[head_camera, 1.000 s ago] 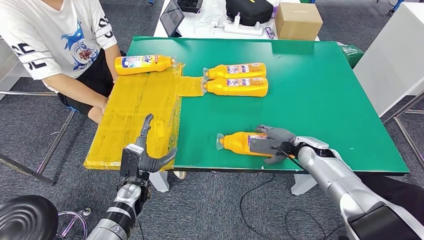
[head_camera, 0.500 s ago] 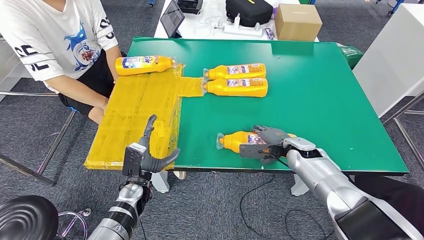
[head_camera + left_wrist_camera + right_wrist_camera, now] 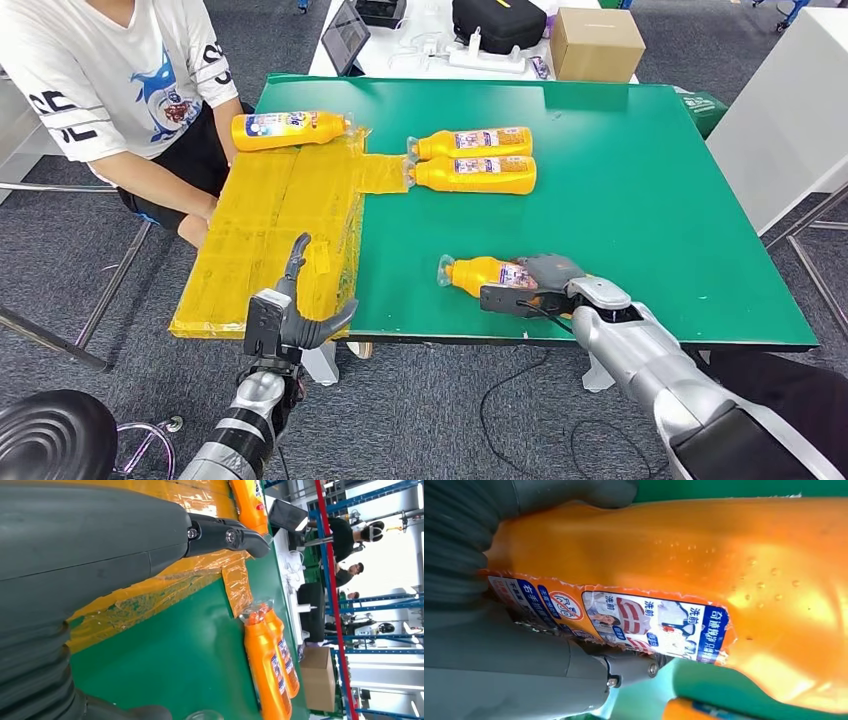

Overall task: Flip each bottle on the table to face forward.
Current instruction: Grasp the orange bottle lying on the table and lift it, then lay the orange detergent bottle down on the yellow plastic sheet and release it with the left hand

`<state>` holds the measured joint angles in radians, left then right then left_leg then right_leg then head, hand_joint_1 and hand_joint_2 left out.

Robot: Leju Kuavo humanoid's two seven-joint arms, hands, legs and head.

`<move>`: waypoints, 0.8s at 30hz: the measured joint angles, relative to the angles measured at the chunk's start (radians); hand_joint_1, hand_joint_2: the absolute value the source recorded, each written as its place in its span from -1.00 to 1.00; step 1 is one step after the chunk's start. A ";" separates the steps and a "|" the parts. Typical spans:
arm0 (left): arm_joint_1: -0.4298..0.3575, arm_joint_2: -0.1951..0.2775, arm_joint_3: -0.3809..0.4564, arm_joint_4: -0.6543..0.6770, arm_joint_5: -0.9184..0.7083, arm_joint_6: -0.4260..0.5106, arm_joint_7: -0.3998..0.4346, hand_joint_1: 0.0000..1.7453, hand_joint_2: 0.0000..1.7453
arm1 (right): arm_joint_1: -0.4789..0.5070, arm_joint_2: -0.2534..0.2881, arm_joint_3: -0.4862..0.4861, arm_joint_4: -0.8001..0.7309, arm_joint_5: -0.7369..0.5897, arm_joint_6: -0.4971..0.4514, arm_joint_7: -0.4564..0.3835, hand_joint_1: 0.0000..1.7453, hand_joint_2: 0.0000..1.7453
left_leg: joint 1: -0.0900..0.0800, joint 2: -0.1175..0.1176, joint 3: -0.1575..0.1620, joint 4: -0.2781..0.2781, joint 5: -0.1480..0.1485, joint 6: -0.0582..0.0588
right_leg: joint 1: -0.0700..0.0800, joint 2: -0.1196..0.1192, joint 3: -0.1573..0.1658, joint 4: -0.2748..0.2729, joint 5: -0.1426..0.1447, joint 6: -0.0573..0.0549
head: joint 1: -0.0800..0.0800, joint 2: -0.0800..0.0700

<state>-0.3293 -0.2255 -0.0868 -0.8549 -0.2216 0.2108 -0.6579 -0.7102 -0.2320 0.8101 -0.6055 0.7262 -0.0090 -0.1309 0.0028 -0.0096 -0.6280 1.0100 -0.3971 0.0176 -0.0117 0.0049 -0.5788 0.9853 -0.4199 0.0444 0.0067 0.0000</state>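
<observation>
The right hand grips the near bottle, whose long axis runs crosswise, cap leftward; the left hand's fingers hang spread, empty.

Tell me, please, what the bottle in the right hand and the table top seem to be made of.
The bottle looks like glossy orange plastic: highlights, with a printed label wrapping it. The table top seems a matte green mat or laminate: flat, even colour, little glare.
</observation>
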 joint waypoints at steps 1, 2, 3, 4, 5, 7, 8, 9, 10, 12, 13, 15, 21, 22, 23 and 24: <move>0.005 0.000 0.000 -0.007 -0.002 0.001 0.002 -1.00 1.00 | 0.016 -0.003 -0.019 -0.022 -0.003 -0.018 0.007 1.00 1.00 | 0.000 0.000 0.000 0.000 0.000 0.000 | 0.000 0.000 0.000 0.000 0.000 0.000 | 0.000 0.000; 0.009 0.000 0.001 -0.014 -0.004 0.001 0.004 -1.00 1.00 | 0.034 -0.005 -0.042 -0.048 -0.005 -0.040 0.012 1.00 1.00 | 0.000 0.000 -0.001 0.000 0.000 0.000 | 0.000 0.000 -0.001 0.000 0.000 0.000 | 0.000 0.000; 0.014 0.000 0.001 -0.021 -0.005 0.002 0.006 -1.00 1.00 | 0.056 -0.004 -0.069 -0.077 -0.006 -0.071 0.014 1.00 1.00 | 0.000 0.000 -0.002 0.000 0.000 0.000 | 0.000 0.000 -0.001 0.000 0.000 0.000 | 0.000 0.000; 0.019 0.000 0.002 -0.029 -0.007 0.003 0.008 -1.00 1.00 | 0.079 0.000 -0.102 -0.111 -0.006 -0.112 0.012 1.00 1.00 | 0.000 0.000 -0.002 0.000 0.000 0.000 | 0.000 0.000 -0.002 0.000 0.000 0.000 | 0.000 0.000; 0.025 0.000 0.002 -0.037 -0.007 0.003 0.010 -1.00 1.00 | 0.106 0.009 -0.143 -0.152 -0.002 -0.164 0.006 1.00 1.00 | 0.000 0.000 -0.003 0.000 0.000 0.000 | 0.000 0.000 -0.002 0.000 0.000 0.000 | 0.000 0.000; 0.035 -0.001 0.003 -0.053 0.000 0.001 0.015 -1.00 1.00 | 0.165 0.043 -0.237 -0.245 0.005 -0.299 -0.029 1.00 1.00 | 0.000 0.000 -0.004 0.000 0.000 0.000 | 0.001 0.000 -0.004 0.000 0.000 0.000 | 0.000 0.000; 0.039 -0.003 0.003 -0.060 0.009 -0.005 0.020 -1.00 1.00 | 0.196 0.067 -0.286 -0.298 0.002 -0.375 -0.060 1.00 1.00 | 0.000 0.000 -0.004 0.000 0.000 0.000 | 0.001 0.000 -0.005 0.000 0.000 0.000 | 0.000 0.000; 0.043 -0.006 0.003 -0.067 0.021 -0.015 0.025 -1.00 1.00 | 0.228 0.094 -0.334 -0.355 -0.009 -0.456 -0.101 1.00 1.00 | 0.001 0.000 -0.005 0.000 0.000 0.000 | 0.001 0.000 -0.006 0.000 0.000 0.000 | 0.000 0.000; 0.045 -0.009 0.003 -0.074 0.035 -0.029 0.033 -1.00 1.00 | 0.257 0.122 -0.378 -0.412 -0.023 -0.528 -0.145 1.00 1.00 | 0.001 0.000 -0.005 0.000 0.000 0.000 | 0.002 0.000 -0.007 0.000 0.000 0.000 | 0.000 0.000; 0.047 -0.017 0.000 -0.087 0.073 -0.065 0.054 -1.00 1.00 | 0.311 0.176 -0.458 -0.526 -0.050 -0.633 -0.230 1.00 1.00 | 0.002 -0.001 -0.006 0.000 0.000 -0.001 | 0.002 -0.001 -0.008 0.001 -0.001 0.000 | 0.000 0.000; 0.047 -0.019 -0.004 -0.094 0.094 -0.085 0.066 -1.00 1.00 | 0.334 0.200 -0.494 -0.578 -0.058 -0.660 -0.266 1.00 1.00 | 0.002 -0.001 -0.006 0.000 0.000 -0.001 | 0.002 -0.002 -0.008 0.001 -0.001 -0.001 | 0.000 0.000; 0.046 -0.022 -0.014 -0.106 0.133 -0.124 0.086 -1.00 1.00 | 0.376 0.246 -0.564 -0.670 -0.069 -0.683 -0.336 1.00 1.00 | 0.002 -0.001 -0.007 -0.001 0.000 -0.001 | 0.002 -0.002 -0.008 0.001 -0.001 -0.001 | 0.000 0.000; 0.040 -0.024 -0.053 -0.142 0.235 -0.252 0.131 -1.00 1.00 | 0.451 0.348 -0.723 -0.823 -0.093 -0.690 -0.507 1.00 1.00 | 0.000 0.000 -0.007 -0.001 0.000 0.000 | 0.000 -0.002 -0.008 0.000 0.000 0.000 | 0.000 0.000; 0.039 -0.024 -0.058 -0.148 0.248 -0.270 0.137 -1.00 1.00 | 0.458 0.358 -0.737 -0.836 -0.100 -0.690 -0.517 1.00 1.00 | 0.000 0.000 -0.007 -0.001 0.000 0.000 | 0.000 -0.002 -0.008 0.000 0.000 0.000 | 0.000 0.000; 0.038 -0.023 -0.064 -0.153 0.266 -0.294 0.144 -1.00 1.00 | 0.463 0.365 -0.747 -0.846 -0.112 -0.690 -0.522 1.00 1.00 | 0.000 0.000 -0.007 -0.001 0.000 0.000 | 0.000 -0.002 -0.008 0.000 0.000 0.000 | 0.000 0.000; 0.038 -0.023 -0.070 -0.159 0.289 -0.326 0.151 -1.00 1.00 | 0.469 0.369 -0.753 -0.853 -0.128 -0.689 -0.524 1.00 1.00 | 0.000 0.000 -0.007 -0.001 0.000 0.000 | 0.000 -0.002 -0.008 0.000 0.000 0.000 | 0.000 0.000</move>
<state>-0.2917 -0.2480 -0.1568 -1.0144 0.0677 -0.1151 -0.5067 -0.2410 0.1367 0.0569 -1.4582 0.5982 -0.6977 -0.6553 0.0030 -0.0100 -0.6351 1.0094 -0.3970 0.0172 -0.0117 0.0029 -0.5866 0.9854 -0.4200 0.0441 0.0068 0.0000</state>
